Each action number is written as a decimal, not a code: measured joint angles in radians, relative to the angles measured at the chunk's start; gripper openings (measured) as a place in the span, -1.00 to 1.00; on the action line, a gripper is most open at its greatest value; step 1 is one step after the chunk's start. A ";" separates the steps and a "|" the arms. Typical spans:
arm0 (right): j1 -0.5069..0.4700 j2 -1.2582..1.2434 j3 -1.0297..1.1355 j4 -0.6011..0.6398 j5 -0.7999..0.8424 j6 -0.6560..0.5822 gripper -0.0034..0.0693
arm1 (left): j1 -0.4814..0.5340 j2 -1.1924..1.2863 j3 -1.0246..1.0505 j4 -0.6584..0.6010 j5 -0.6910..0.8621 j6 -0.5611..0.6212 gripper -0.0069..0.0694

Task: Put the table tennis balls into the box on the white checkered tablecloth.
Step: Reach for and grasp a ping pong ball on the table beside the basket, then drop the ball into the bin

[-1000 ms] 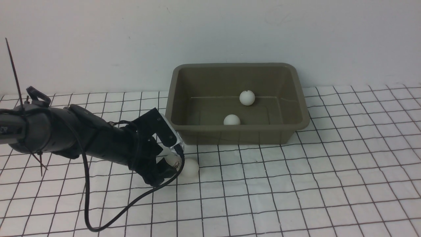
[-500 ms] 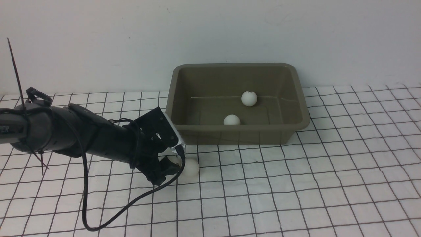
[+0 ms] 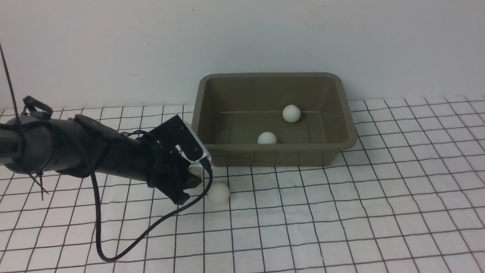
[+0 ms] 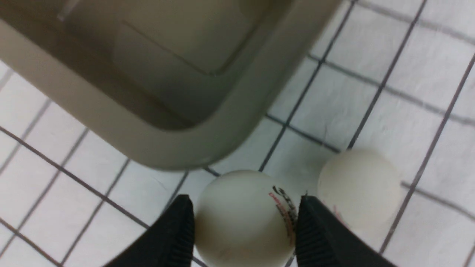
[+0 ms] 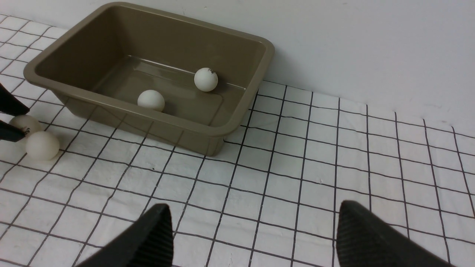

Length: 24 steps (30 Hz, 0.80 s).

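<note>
Even, diffuse light throughout; front view slightly grey and grainy. Soft, short shadows sit under the box (image 3: 273, 156) and the loose ball (image 3: 219, 192). Left wrist view is soft-focused: the nearest ball (image 4: 243, 218) and box rim are blurred. Right wrist view is sharp, with faint sheen on the box floor.

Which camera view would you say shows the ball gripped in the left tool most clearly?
The left wrist view: the held ball sits large between the fingers of the left tool, its printed logo showing. The front view shows only a white sliver behind the tool; the right wrist view shows it small at the picture's edge.
</note>
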 joint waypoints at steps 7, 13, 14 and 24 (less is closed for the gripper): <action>0.000 0.000 0.000 0.000 -0.001 0.000 0.56 | 0.000 -0.047 -0.008 -0.002 0.067 -0.037 0.00; 0.000 0.000 0.000 0.000 -0.001 0.000 0.56 | 0.000 -0.048 -0.045 -0.049 0.108 -0.033 0.00; 0.000 0.000 0.000 0.000 -0.001 0.000 0.56 | 0.000 -0.048 -0.051 -0.063 0.108 -0.027 0.00; 0.000 0.000 0.000 0.000 -0.001 0.000 0.56 | 0.000 0.017 -0.187 -0.354 0.041 0.302 0.00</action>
